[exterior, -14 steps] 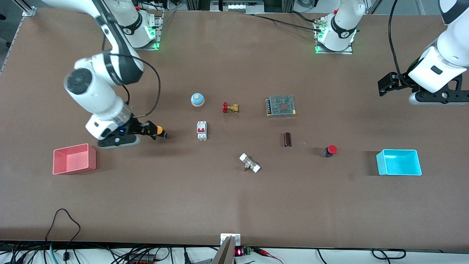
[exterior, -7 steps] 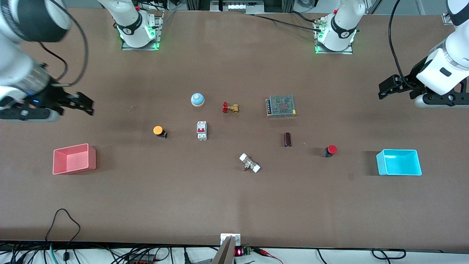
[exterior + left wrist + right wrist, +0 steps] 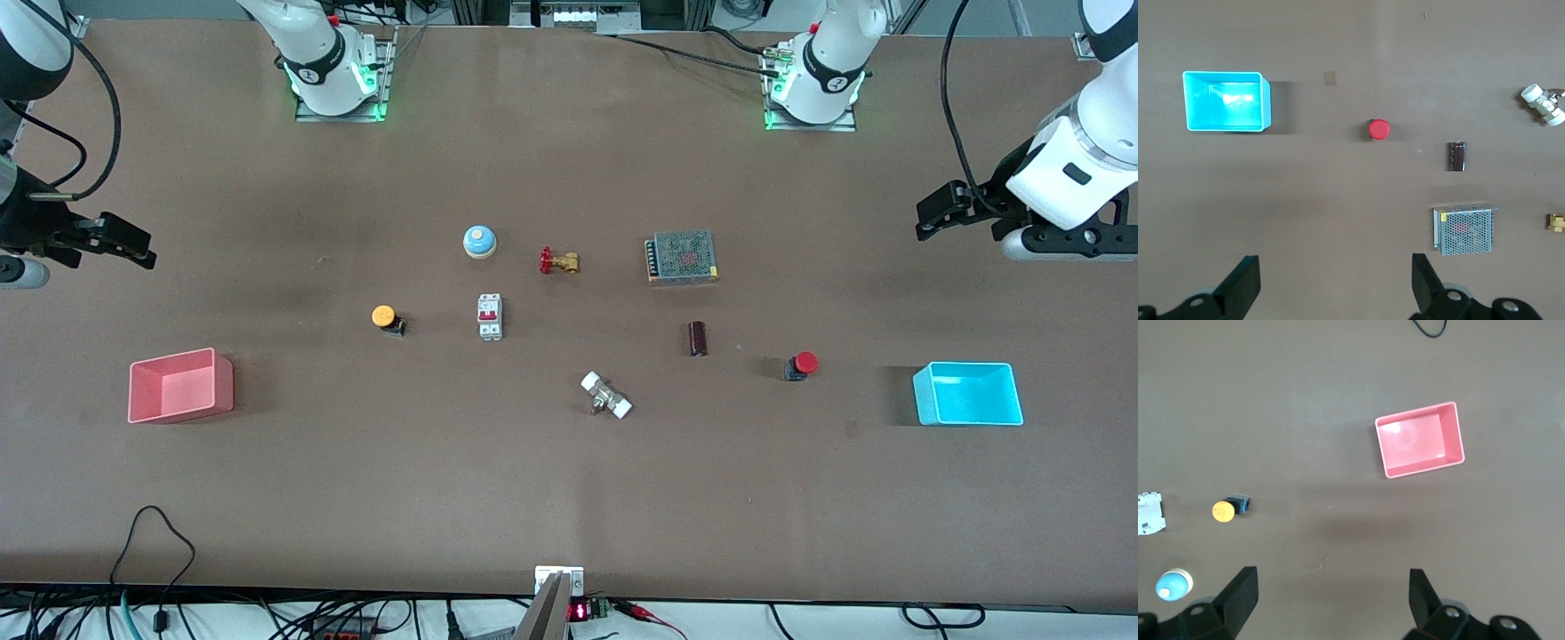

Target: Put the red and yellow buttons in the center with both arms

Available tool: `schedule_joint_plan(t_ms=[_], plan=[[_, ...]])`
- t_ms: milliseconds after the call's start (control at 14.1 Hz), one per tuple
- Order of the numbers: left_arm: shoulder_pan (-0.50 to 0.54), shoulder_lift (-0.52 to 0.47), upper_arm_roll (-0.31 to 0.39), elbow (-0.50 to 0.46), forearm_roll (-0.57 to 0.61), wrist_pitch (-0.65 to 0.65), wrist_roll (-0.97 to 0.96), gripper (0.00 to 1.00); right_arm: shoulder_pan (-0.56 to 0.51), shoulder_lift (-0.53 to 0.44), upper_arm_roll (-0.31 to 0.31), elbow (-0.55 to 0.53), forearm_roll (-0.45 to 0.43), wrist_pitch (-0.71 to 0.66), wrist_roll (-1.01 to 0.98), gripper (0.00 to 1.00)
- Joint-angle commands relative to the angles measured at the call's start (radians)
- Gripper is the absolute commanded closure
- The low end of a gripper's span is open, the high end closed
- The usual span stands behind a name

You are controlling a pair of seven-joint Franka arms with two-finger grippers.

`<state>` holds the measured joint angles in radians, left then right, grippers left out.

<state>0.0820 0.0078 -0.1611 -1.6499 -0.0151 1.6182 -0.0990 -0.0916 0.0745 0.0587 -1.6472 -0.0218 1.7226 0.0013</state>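
Note:
The yellow button lies on the brown table between the pink bin and the white breaker; it also shows in the right wrist view. The red button lies near the cyan bin and shows in the left wrist view. My right gripper is open and empty, up in the air at the right arm's end of the table, its fingers wide apart. My left gripper is open and empty, up in the air at the left arm's end, its fingers wide apart.
A pink bin and a cyan bin stand at the two ends. Mid-table lie a blue bell, a white breaker, a red-handled valve, a mesh power supply, a dark cylinder and a white fitting.
My right gripper rose away from the yellow button and drew back to the right arm's end of the table. The button stays where it was. The left gripper hardly moved.

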Motion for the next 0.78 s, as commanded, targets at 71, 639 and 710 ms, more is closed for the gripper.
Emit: schedule_joint_plan(t_ms=[71,639,710], plan=[[0.005,0.006,-0.009,0.018,0.014,-0.004,0.015,0.0,-0.003,-0.027,0.039,-0.013,0.02,-0.032,0.06,0.0],[0.005,0.006,-0.009,0.019,0.014,-0.006,0.015,0.0,0.015,-0.005,0.044,0.021,0.049,-0.057,0.049,0.0],[0.005,0.006,-0.009,0.018,0.014,-0.006,0.015,0.0,0.015,-0.005,0.044,0.021,0.051,-0.054,0.051,0.0]])
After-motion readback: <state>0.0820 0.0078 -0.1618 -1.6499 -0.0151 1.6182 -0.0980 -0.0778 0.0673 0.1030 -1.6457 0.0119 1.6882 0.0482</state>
